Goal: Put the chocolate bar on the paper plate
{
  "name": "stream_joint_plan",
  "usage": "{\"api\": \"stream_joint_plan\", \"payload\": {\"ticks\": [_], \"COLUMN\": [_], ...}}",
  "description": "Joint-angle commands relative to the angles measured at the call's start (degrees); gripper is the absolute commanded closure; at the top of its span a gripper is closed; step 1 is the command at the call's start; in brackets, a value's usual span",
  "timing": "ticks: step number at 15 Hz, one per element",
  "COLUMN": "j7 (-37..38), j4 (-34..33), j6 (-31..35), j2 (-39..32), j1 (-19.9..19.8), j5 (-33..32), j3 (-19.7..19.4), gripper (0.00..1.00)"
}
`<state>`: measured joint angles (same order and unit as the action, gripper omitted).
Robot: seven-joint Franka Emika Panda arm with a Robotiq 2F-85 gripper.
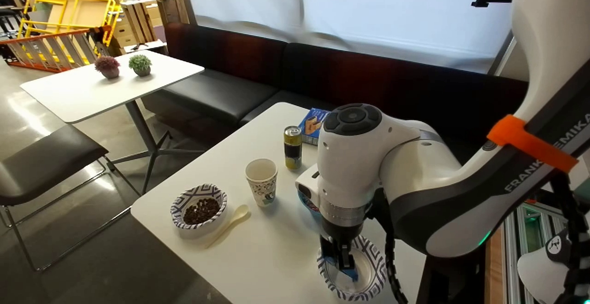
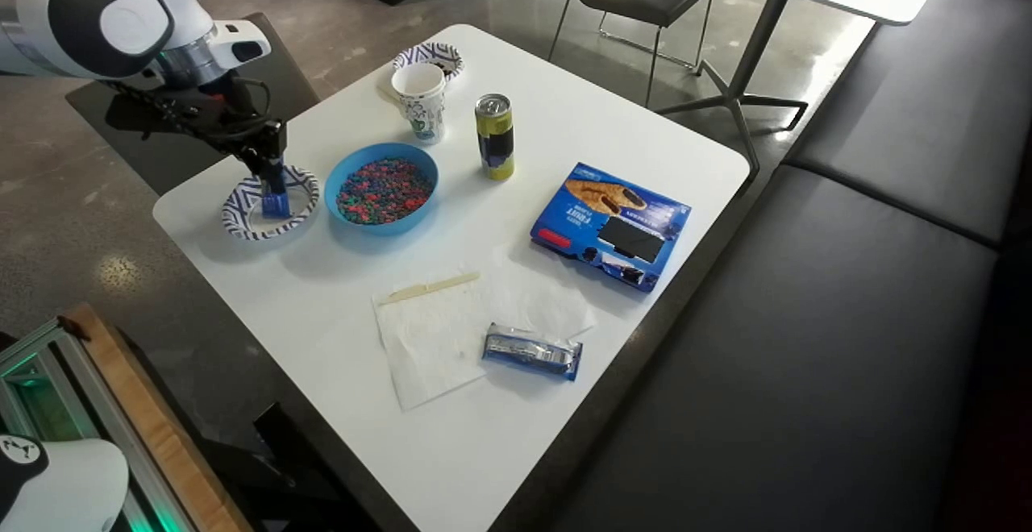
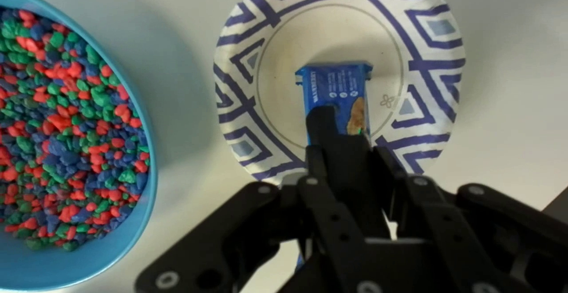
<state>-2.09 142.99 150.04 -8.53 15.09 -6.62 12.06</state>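
Pincer point(image 2: 275, 185) gripping chocolate bar point(image 3: 336, 84), tilted over paper plate point(image 3: 280, 93); can't tell if bar touches. 2 risks: early release could tip it onto plate's rim; over-pressing could skid plate toward blue bowl point(image 3: 49, 268) beside it.

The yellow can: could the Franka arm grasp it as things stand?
Probably not: the gripper looks shut on the chocolate bar over the paper plate, though the yellow can stands uncovered.

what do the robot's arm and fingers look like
A smooth, rounded white arm with dark grey panels, pale "FRANK" lettering, a bright orange wrapped band and a ridged black cable. Narrow black fingers join angular black linkages with pale round screw heads.
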Motion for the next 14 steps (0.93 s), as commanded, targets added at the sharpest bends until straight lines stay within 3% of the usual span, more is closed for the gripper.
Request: {"api": "stream_joint_plan", "payload": {"ticks": [1, 14], "j7": [-0.6, -0.3], "j4": [3.2, 5.5], "j6": [2.2, -1.5], "j2": [2.1, 5.0], "j1": [-0.9, -1.4], "j5": [2.1, 3.7], "j3": [0.8, 0.7], "gripper": [0.68, 0.73]}}
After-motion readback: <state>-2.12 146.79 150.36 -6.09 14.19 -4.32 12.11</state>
